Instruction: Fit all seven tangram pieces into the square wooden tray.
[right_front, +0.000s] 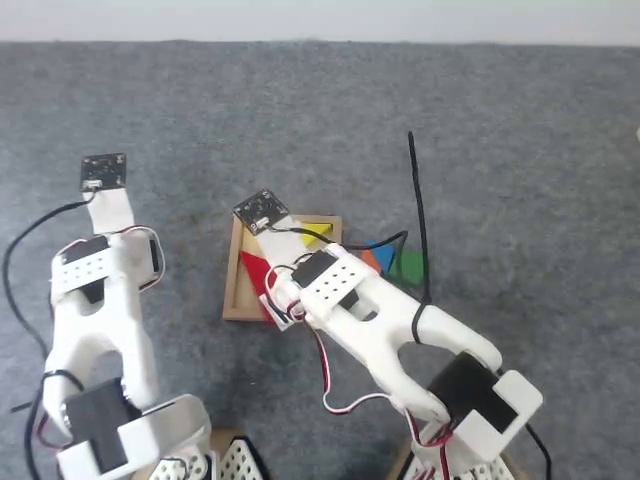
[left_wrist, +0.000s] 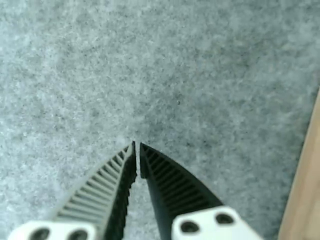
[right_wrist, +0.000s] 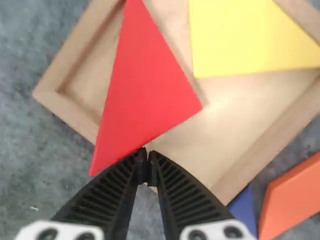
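Left gripper (left_wrist: 137, 145): over grey carpet (left_wrist: 150, 60), fingers all but closed, holding nothing.
Wooden tray (right_front: 232, 290): mid-table.
Red triangle (right_wrist: 145, 95): lies across the tray's rim, one corner overhanging the carpet.
Yellow piece (right_wrist: 240, 35): flat inside the tray.
Right gripper (right_wrist: 145, 152): closed, tips at the red triangle's edge; cannot tell if pinching.
Blue (right_wrist: 245, 205), orange (right_wrist: 292, 200) and green (right_front: 410, 265) pieces: on the carpet beside the tray.

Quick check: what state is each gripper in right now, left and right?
Left gripper: closed, holding nothing, above the carpet.
Right gripper: closed, tips at the edge of the red triangle.
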